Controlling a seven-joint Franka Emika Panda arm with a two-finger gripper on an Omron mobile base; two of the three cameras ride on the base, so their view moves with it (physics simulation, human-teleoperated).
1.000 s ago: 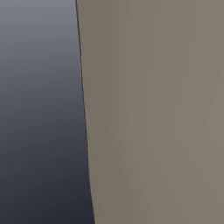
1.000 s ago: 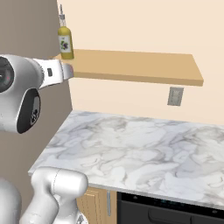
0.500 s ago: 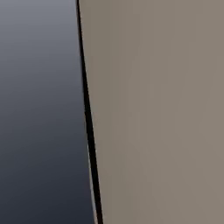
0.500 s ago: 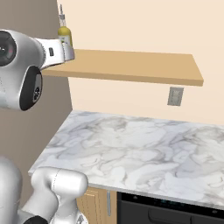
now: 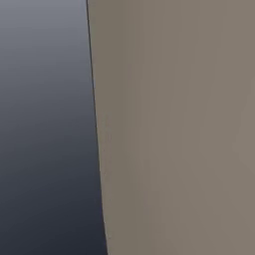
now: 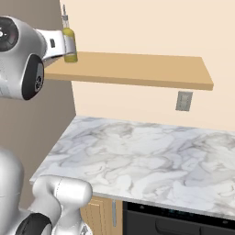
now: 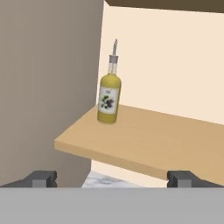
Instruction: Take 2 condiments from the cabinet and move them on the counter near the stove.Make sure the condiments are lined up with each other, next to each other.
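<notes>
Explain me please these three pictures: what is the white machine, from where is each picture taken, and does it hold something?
The white machine is a robot arm on a driving base in a simulated kitchen. Two cameras ride on the base; the left one faces plain grey and beige surfaces. The right one shows the marble counter and the wooden shelf. The third camera sits on the hand. It shows a yellow bottle standing upright on the shelf. The gripper is open and holds nothing.

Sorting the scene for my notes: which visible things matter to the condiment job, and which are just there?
Part of the job:
- yellow bottle, upright on the shelf
- wooden shelf
- marble counter
- tool, open, short of the bottle

Just there:
- wall outlet
- grey side wall
</notes>
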